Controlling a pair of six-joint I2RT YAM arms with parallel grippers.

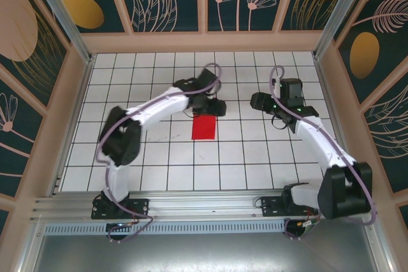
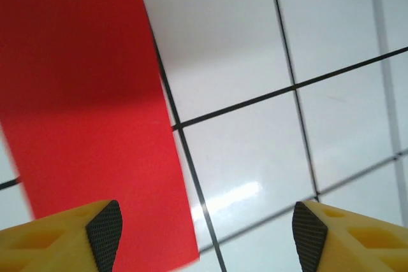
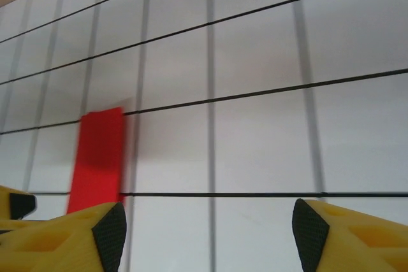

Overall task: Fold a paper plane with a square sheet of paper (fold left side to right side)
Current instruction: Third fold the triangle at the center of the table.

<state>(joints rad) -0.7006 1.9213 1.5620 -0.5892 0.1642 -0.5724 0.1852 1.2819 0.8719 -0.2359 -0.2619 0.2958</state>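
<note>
Both claws are being held wide apart, with nothing gripped: left gripper [image 2: 207, 234], right gripper [image 3: 207, 237]. The thin bright red paper sheet [image 1: 204, 127] (a narrow rectangle from above) is being supported flat by the white black-lined tiled table [image 1: 255, 157], just beside the left gripper and apart from the right gripper.
</note>
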